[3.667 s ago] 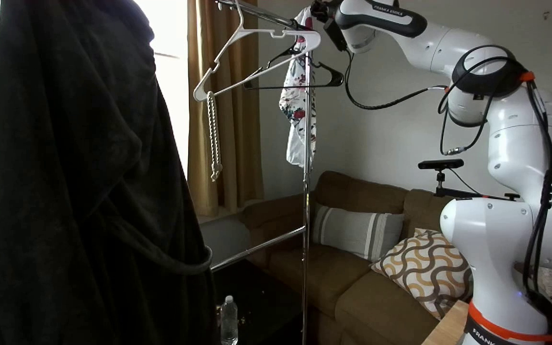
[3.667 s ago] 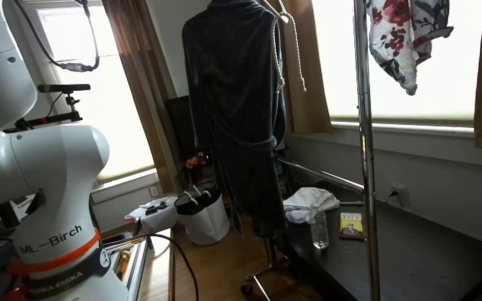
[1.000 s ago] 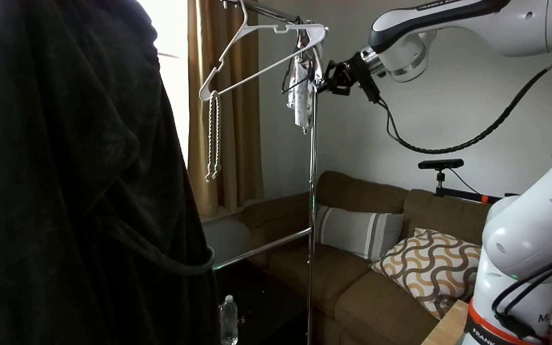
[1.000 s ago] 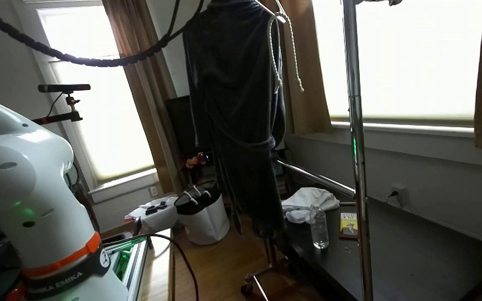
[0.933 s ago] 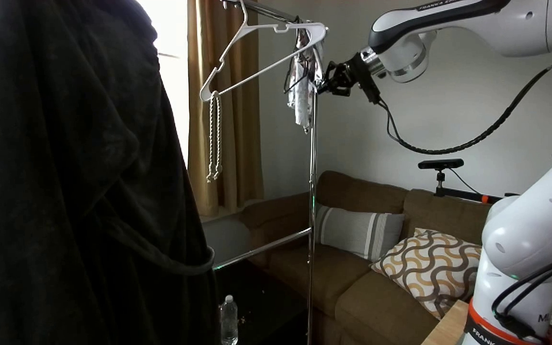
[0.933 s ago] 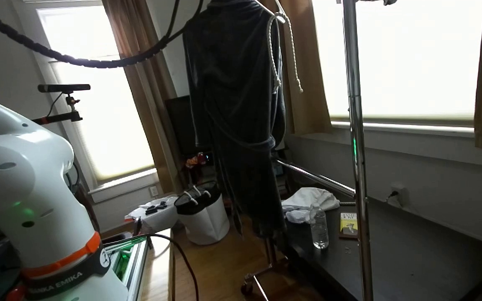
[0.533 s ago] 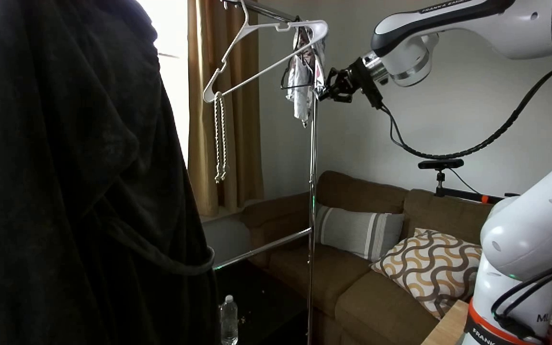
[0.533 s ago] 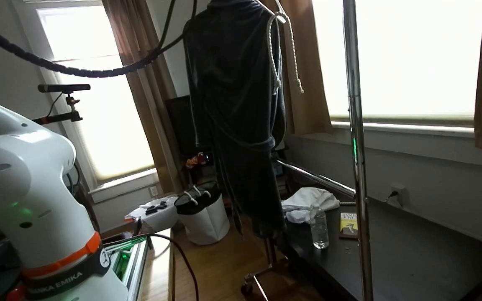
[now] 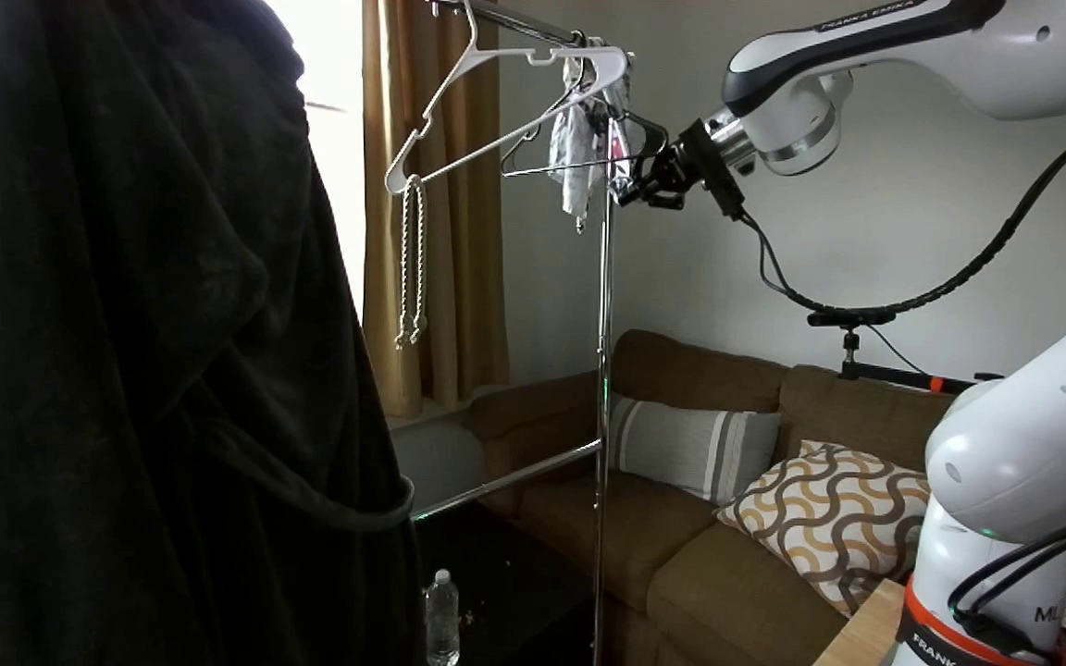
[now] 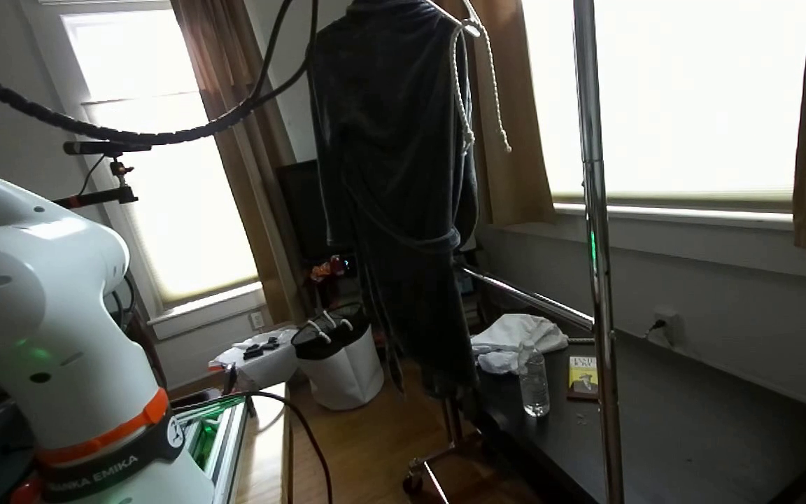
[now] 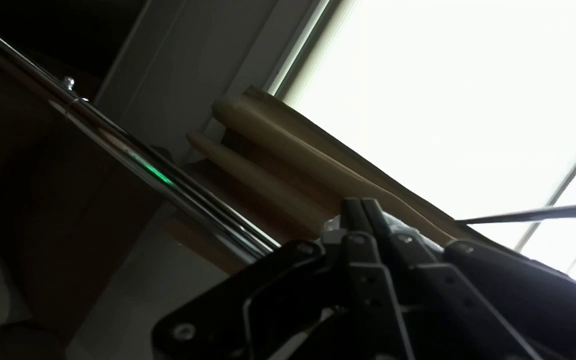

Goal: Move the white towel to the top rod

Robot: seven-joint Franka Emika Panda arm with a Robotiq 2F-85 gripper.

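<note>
My pincer (image 11: 361, 204) is clenched, jaws together, though I cannot tell whether cloth is caught between them. In an exterior view, the white towel (image 9: 574, 139), a red patch showing, hangs at the four o'clock end of the top rod (image 9: 524, 26), at ten o'clock from my pincer.

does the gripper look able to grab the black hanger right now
Probably not yet: the gripper looks shut on the hanging cloth, so it would need to let go first. Reach itself seems fine: one end of the black hanger shows close by it in an exterior view, though depth is unclear.
</note>
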